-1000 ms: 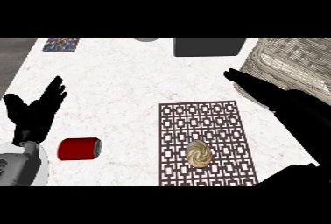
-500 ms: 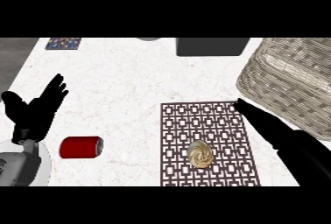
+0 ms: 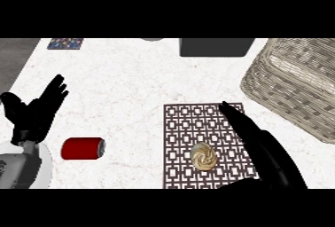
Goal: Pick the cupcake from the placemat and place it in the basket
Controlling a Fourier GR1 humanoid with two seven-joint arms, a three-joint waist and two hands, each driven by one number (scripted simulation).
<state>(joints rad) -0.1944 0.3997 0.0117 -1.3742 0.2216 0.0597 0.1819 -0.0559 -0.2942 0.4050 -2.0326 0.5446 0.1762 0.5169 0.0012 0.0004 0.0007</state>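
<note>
Head view: cupcake [image 3: 204,156] toward near edge of placemat [image 3: 183,128]

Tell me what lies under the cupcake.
The cupcake sits on the patterned placemat. The pattern directly beneath it is covered, and the right hand hides part of the mat's right edge.

Left hand [image 3: 34,113]: matte black, slim tapered fingers plus a thumb, no markings legible. It joins a left forearm [image 3: 23,166] with a smooth, rounded, light grey shell and a darker grey patch toward the lower edge. Right hand [image 3: 265,148]: same uniform black, long and narrow, surface detail unreadable.
</note>
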